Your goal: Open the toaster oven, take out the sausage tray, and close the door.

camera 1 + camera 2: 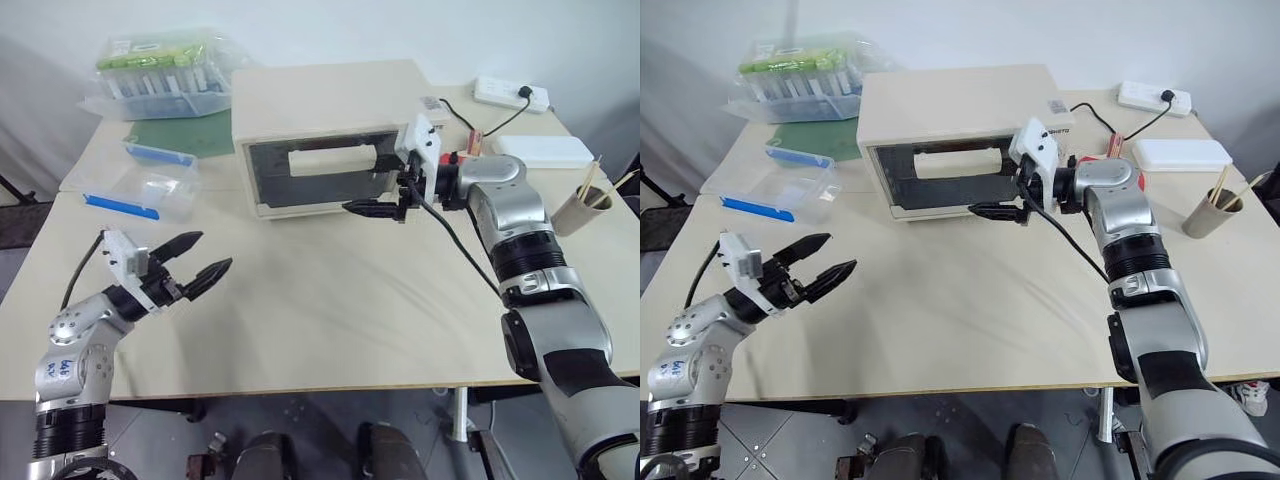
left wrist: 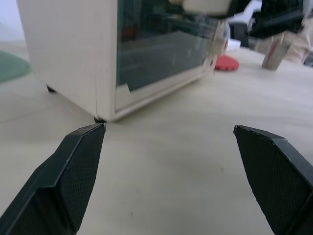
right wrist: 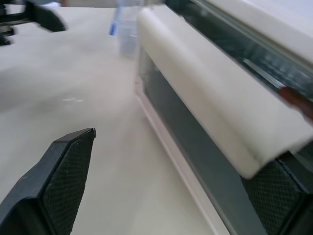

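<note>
- At lower left, the left gripper (image 1: 196, 260) hovered with its black fingers spread and empty, likely waiting for the tray.
- Centre frame, the right gripper (image 1: 375, 208) had its fingers spread beside the wide cream bar handle (image 3: 210, 93), probably to pull.
- Behind, the cream-white boxy toaster oven (image 1: 320, 110) had its glass-windowed door (image 1: 322, 178) closed; the tray was not visible.

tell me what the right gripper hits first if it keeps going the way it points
Probably the door's bar handle: the open right gripper points along the door, one finger already under the handle's end.
</note>
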